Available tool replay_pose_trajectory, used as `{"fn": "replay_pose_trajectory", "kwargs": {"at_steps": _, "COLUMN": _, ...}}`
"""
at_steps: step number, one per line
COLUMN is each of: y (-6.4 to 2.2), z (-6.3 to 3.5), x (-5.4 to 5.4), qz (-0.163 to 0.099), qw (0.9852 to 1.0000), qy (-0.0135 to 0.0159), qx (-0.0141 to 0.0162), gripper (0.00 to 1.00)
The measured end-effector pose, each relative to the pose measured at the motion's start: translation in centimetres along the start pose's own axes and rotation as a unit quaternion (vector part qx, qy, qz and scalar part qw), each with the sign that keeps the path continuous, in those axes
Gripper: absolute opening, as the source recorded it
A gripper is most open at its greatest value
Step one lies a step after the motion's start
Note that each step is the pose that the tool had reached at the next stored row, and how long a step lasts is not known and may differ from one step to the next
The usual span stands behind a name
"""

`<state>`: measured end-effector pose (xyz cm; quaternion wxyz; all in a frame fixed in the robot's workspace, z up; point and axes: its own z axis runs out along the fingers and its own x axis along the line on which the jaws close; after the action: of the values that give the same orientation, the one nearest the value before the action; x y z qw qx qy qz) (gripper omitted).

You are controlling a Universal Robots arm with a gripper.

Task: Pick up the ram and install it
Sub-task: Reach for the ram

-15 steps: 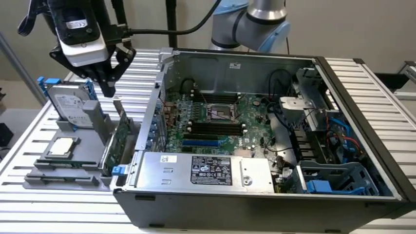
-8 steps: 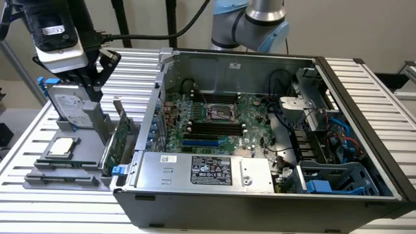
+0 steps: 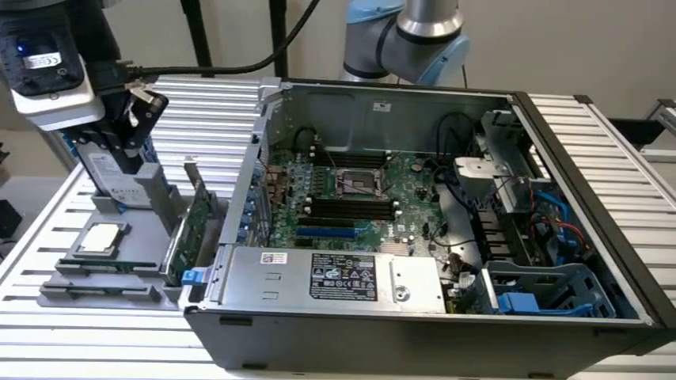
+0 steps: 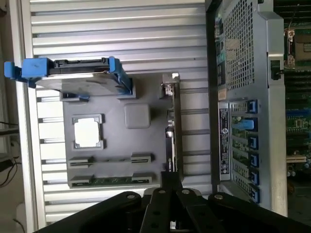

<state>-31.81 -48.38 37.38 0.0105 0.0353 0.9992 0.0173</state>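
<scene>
Ram (image 4: 116, 181) in gray holder (image 4: 146, 141) on desk (image 4: 121, 29); gripper (image 3: 132, 134) above.
Ram lies in the holder's outermost slot, near the processor chip (image 4: 88, 132), outside the open computer case (image 3: 423, 317). Expansion card (image 3: 190, 229) stands upright between holder and case. Gripper hangs over the hard drive (image 3: 106, 170) end; fingers closed.

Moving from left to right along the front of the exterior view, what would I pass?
Silver processor chip → upright green expansion card → silver labelled power supply → blue plastic drive cage.
</scene>
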Motion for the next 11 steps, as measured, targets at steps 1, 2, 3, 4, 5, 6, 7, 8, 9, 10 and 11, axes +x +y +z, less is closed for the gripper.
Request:
{"fn": "replay_pose_trajectory", "kwargs": {"at_steps": 1, "y": -0.14, "z": 0.05, "x": 0.3, "qz": 0.000, "qw": 1.0000, "qy": 0.0000, "qx": 0.0002, "gripper": 0.00}}
{"fn": "replay_pose_trajectory", "kwargs": {"at_steps": 2, "y": -0.28, "z": 0.10, "x": 0.6, "qz": 0.000, "qw": 1.0000, "qy": 0.0000, "qx": 0.0004, "gripper": 0.00}}
{"fn": "replay_pose_trajectory", "kwargs": {"at_steps": 3, "y": -0.41, "z": 0.15, "x": 0.9, "qz": 0.000, "qw": 1.0000, "qy": -0.0001, "qx": 0.0005, "gripper": 0.00}}
{"fn": "replay_pose_trajectory", "kwargs": {"at_steps": 4, "y": -0.55, "z": 0.20, "x": 1.2, "qz": 0.000, "qw": 1.0000, "qy": -0.0001, "qx": 0.0007, "gripper": 0.00}}
{"fn": "replay_pose_trajectory", "kwargs": {"at_steps": 5, "y": -0.69, "z": 0.25, "x": 1.5, "qz": 0.000, "qw": 1.0000, "qy": -0.0001, "qx": 0.0009, "gripper": 0.00}}
{"fn": "replay_pose_trajectory", "kwargs": {"at_steps": 6, "y": -0.82, "z": 0.29, "x": 1.8, "qz": 0.000, "qw": 1.0000, "qy": 0.0000, "qx": 0.0011, "gripper": 0.00}}
{"fn": "replay_pose_trajectory", "kwargs": {"at_steps": 7, "y": -0.96, "z": 0.34, "x": 2.1, "qz": 0.000, "qw": 1.0000, "qy": -0.0001, "qx": 0.0013, "gripper": 0.00}}
{"fn": "replay_pose_trajectory", "kwargs": {"at_steps": 8, "y": -1.11, "z": 0.40, "x": 2.4, "qz": 0.000, "qw": 1.0000, "qy": -0.0001, "qx": 0.0014, "gripper": 0.00}}
{"fn": "replay_pose_trajectory", "kwargs": {"at_steps": 9, "y": -1.24, "z": 0.45, "x": 2.7, "qz": 0.000, "qw": 1.0000, "qy": -0.0001, "qx": 0.0016, "gripper": 0.00}}
{"fn": "replay_pose_trajectory", "kwargs": {"at_steps": 10, "y": -1.37, "z": 0.49, "x": 3.0, "qz": 0.000, "qw": 1.0000, "qy": -0.0001, "qx": 0.0018, "gripper": 0.00}}
{"fn": "replay_pose_trajectory", "kwargs": {"at_steps": 11, "y": -1.51, "z": 0.54, "x": 3.3, "qz": 0.000, "qw": 1.0000, "qy": 0.0000, "qx": 0.0021, "gripper": 0.00}}
